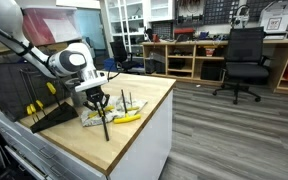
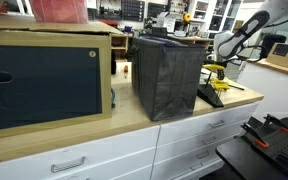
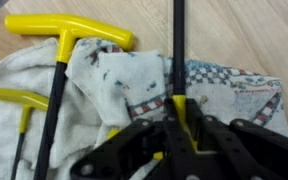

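We saw the gripper [image 3: 179,118] clamped on a yellow T-handle hex key [image 3: 176,45], its shaft over the rag [image 3: 234,85], spare keys [image 3: 69,40] beside it; light wood counter [image 1: 144,105] on white cabinets; workshop rm w/ grey plank floor [image 1: 234,130], office chair [image 1: 246,55], shelving [image 1: 184,55] behind.

I read yellow on the plastic T-handled hex key [image 3: 84,33], black on its shaft. The crumpled white cotton rag [image 3: 104,90] carries a red-and-white and blue-and-white checker print. My metal gripper [image 3: 180,120] is black, the thin yellow-handled rod tool [image 3: 177,40] black-shafted.
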### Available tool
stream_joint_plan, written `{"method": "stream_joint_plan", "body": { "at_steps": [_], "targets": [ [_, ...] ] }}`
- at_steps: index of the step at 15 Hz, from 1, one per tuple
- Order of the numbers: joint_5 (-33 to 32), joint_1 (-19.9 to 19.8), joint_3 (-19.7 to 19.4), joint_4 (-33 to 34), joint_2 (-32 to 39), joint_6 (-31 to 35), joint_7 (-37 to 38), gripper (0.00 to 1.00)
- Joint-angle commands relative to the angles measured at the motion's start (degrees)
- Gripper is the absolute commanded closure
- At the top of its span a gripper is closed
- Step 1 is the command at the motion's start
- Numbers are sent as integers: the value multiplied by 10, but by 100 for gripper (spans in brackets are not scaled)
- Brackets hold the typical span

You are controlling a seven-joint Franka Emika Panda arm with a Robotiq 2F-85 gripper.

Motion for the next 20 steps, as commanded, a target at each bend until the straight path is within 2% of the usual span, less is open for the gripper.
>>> {"method": "stream_joint_plan", "body": {
  "at_steps": [1,12,20],
  "targets": [
    [22,-11,7,-5,-13,7,-14,96],
    [101,-45,25,-20,-66,26,-59,96],
    [104,-22,43,-24,-64,25,-88,96]
  ]
}}
